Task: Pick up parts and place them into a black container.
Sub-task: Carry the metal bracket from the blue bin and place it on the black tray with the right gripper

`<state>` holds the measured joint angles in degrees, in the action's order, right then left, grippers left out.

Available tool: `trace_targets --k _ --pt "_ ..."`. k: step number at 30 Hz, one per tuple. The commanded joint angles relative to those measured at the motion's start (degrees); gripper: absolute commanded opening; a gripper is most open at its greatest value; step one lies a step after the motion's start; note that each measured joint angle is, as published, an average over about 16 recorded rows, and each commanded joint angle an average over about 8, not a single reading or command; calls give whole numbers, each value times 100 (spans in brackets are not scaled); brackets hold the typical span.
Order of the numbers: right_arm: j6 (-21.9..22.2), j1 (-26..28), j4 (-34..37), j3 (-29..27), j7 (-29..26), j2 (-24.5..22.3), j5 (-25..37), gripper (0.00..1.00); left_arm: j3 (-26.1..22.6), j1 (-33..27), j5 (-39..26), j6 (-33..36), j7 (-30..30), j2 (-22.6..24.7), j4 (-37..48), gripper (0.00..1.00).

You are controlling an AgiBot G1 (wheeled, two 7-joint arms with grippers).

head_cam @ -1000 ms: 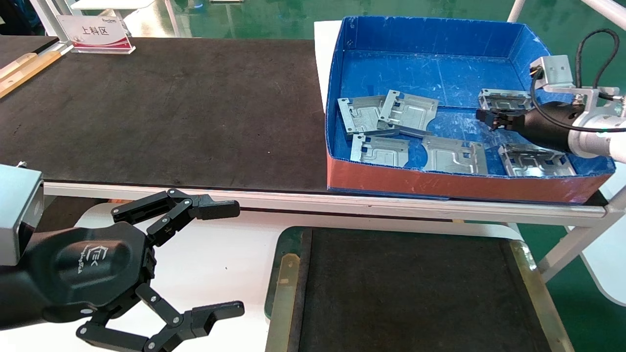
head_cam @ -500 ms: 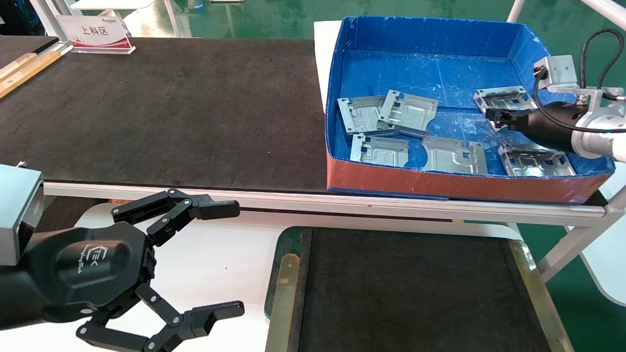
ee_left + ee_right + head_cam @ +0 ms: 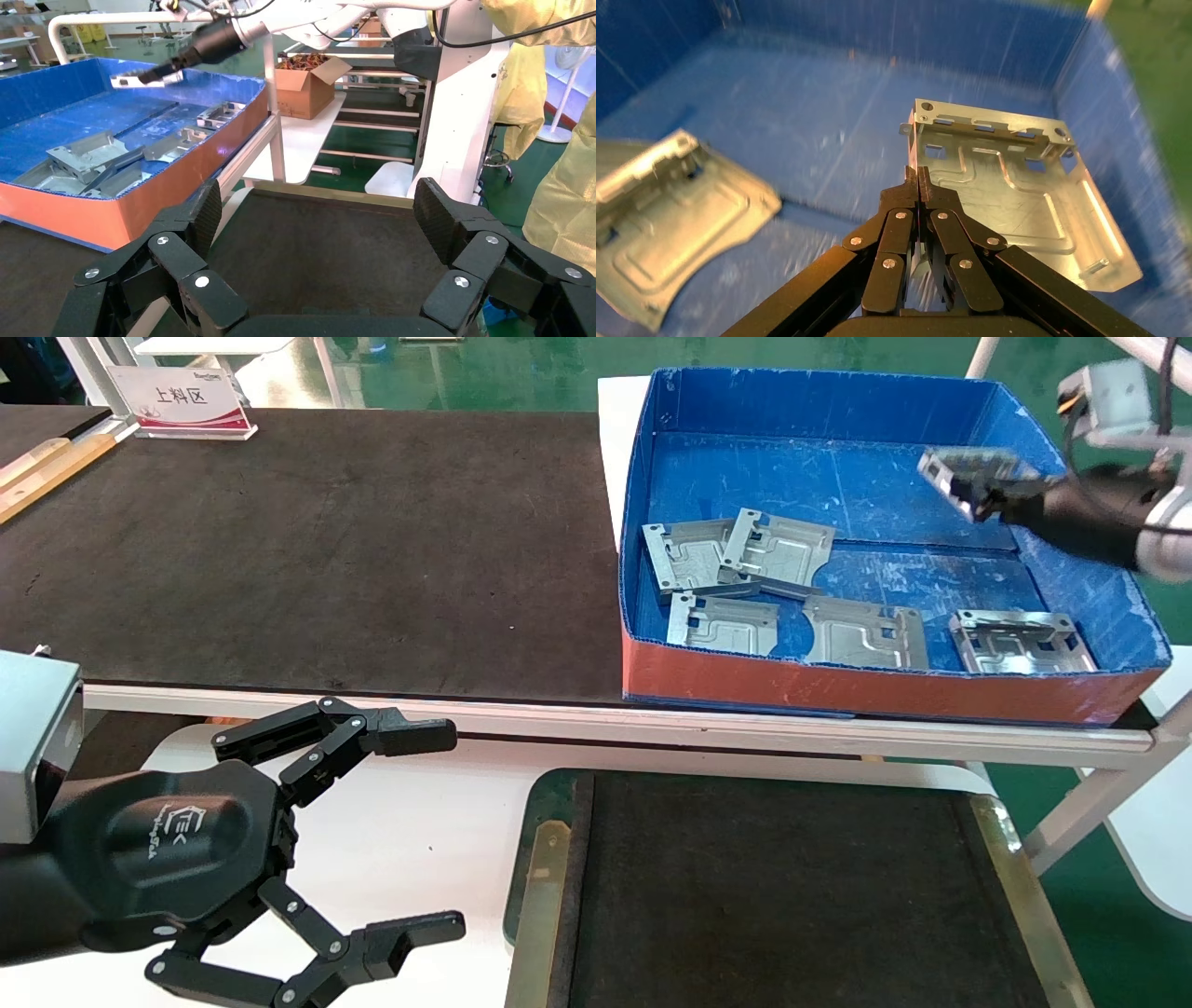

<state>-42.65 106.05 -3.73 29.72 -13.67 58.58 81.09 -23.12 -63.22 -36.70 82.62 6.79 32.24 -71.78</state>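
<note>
My right gripper (image 3: 989,491) is shut on the edge of one silver-grey metal part (image 3: 959,469) and holds it in the air above the far right of the blue box (image 3: 838,477). In the right wrist view the part (image 3: 1011,196) hangs from the closed gripper (image 3: 918,184). Several other parts (image 3: 745,561) lie on the box floor. The black container (image 3: 782,887) with its green worn rim lies empty at the near centre. My left gripper (image 3: 424,831) is open and empty, parked to the container's left; it also shows in the left wrist view (image 3: 316,225).
The blue box with a red front wall (image 3: 875,686) stands on the large black tabletop mat (image 3: 307,551). A white sign (image 3: 182,400) stands at the far left. A white frame rail (image 3: 652,728) runs between the mat and the container.
My right gripper has lifted the gripped part up off the box floor. The left arm has not moved.
</note>
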Motion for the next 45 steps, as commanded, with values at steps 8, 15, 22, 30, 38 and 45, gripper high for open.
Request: trace_targets --k 8,15,22,30,38,45 --pt "-1323 110 -309 -169 551 -302 -303 0 0 0 0 0 0 0 0 100" --pt "-2945 155 -515 -291 837 -563 -583 0 0 0 0 0 0 0 0 100" --pt "-4188 161 -855 -374 804 -697 -825 0 0 0 0 0 0 0 0 100" --pt "-4827 -209 -1683 -381 420 -800 -1201 0 0 0 0 0 0 0 0 100" --pt "-4843 -1109 -3678 -200 -455 -1327 -2178 0 -1 0 0 0 0 0 0 100" --pt "-4652 -2007 -5519 -154 -1175 -1985 -2988 0 -1 0 0 0 0 0 0 100"
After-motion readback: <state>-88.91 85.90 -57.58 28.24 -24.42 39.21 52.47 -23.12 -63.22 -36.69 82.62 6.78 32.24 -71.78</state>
